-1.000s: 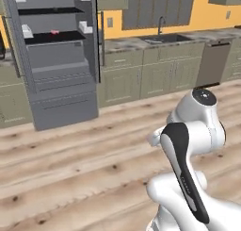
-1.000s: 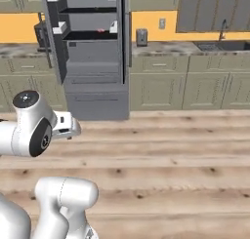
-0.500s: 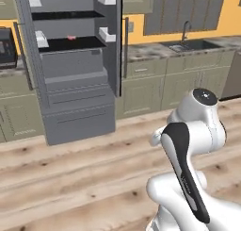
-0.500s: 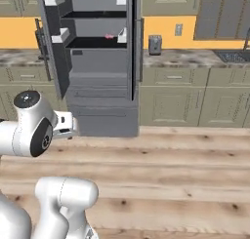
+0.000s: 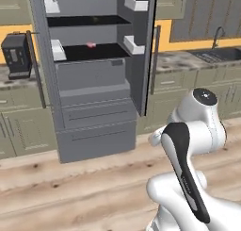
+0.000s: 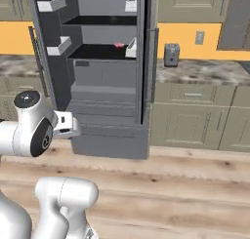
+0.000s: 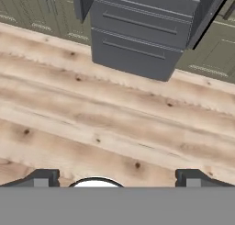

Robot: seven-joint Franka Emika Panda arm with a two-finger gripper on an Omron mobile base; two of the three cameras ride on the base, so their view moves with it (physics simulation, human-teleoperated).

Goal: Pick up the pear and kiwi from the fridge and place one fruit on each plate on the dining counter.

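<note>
The fridge [image 5: 94, 79] stood open ahead of the robot, both doors swung wide, white bins [image 5: 134, 45] on the doors and grey drawers [image 5: 96, 136] below the dark shelves. A small pink lump [image 5: 91, 45] lay on the lower shelf; something dim sat on the upper shelf, too small to tell. Pear and kiwi could not be made out. The claw [image 7: 114, 176] hung over the wooden floor [image 7: 92, 127] in front of the fridge, its tips wide apart and holding nothing. A black coffee machine [image 5: 16, 55] sat on the bench [image 5: 14, 77] left of the fridge, a toaster [image 6: 171, 55] on the bench to its right
</note>
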